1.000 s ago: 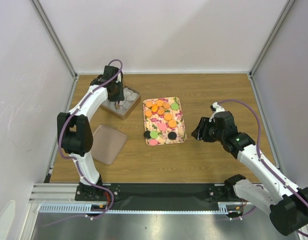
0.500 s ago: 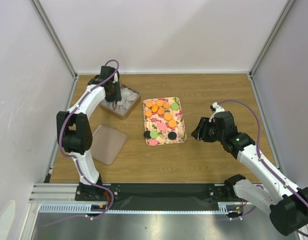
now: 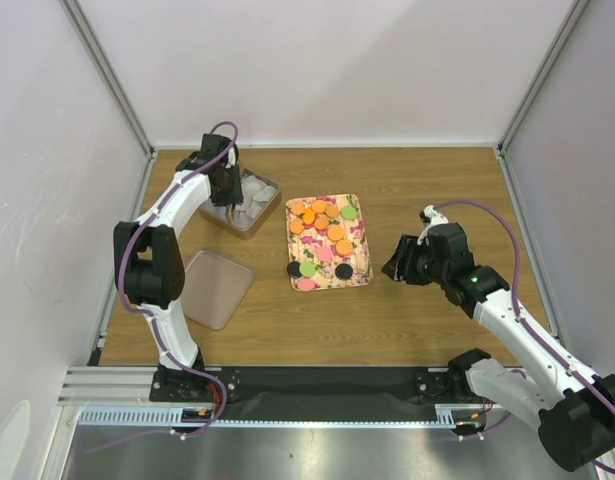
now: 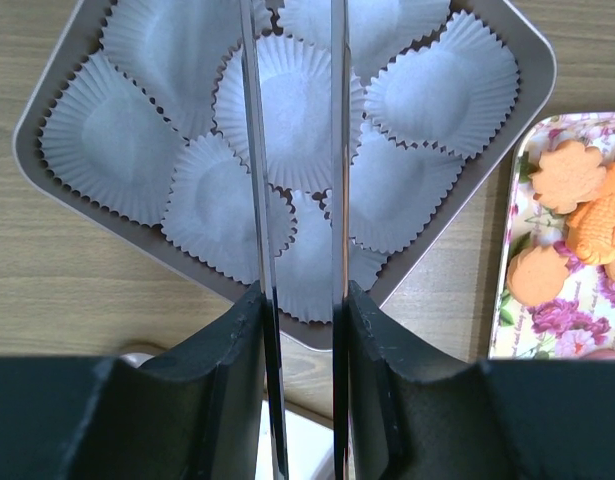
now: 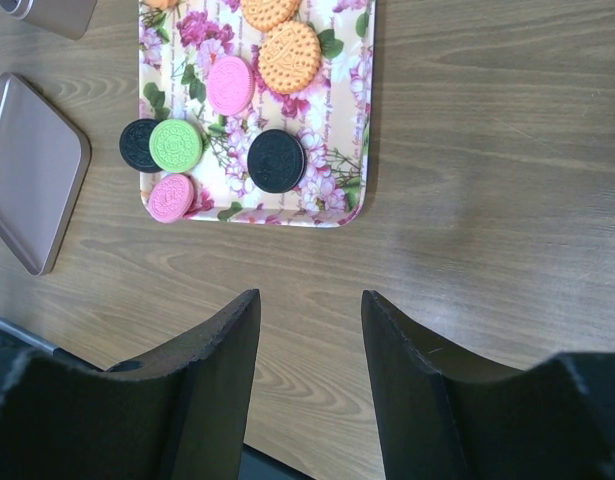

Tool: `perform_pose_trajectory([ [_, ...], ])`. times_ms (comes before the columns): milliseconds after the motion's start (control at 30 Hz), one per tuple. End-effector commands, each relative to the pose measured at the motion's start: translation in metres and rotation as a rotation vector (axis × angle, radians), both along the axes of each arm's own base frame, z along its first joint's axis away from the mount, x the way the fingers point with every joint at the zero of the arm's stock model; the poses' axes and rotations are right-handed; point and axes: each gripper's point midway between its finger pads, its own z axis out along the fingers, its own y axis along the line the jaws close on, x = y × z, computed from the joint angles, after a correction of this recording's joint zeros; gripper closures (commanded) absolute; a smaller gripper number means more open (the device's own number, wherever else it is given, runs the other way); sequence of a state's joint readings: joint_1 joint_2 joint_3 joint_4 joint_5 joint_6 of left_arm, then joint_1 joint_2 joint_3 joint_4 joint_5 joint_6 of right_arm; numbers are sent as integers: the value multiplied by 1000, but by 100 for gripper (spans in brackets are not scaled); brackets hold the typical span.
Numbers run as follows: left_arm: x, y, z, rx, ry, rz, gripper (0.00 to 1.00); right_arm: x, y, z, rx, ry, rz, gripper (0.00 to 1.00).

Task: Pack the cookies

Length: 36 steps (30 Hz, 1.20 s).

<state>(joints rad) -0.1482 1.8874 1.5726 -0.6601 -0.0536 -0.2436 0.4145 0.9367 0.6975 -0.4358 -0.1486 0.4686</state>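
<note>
No writing, label, brand or number is showing legibly in any of the views. The cookies (image 5: 276, 160) lying on the floral tray (image 5: 349, 110) are carrying embossed surface patterns, but these are appearing too small and soft to read as letters. The tray itself is showing printed flowers and leaves.

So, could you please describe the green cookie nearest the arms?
Find the big floral tray; go to its end nearest the arm bases. By the left corner lies the green cookie, beside a black cookie, the only green one there.
</note>
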Motion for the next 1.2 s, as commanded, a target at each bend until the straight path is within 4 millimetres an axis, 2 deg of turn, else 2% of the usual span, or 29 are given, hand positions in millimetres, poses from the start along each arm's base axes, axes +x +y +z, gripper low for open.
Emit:
perform_pose_trajectory([
  [0, 1, -1, 13, -23, -39, -8, 69, 1, 1, 2, 2, -22, 18, 49],
  [900, -10, -3, 14, -42, -38, -11, 69, 1, 0, -1, -10, -18, 14, 49],
  [1167, 1, 8, 18, -43, -49, 19, 69, 1, 1, -2, -9, -17, 14, 49],
])
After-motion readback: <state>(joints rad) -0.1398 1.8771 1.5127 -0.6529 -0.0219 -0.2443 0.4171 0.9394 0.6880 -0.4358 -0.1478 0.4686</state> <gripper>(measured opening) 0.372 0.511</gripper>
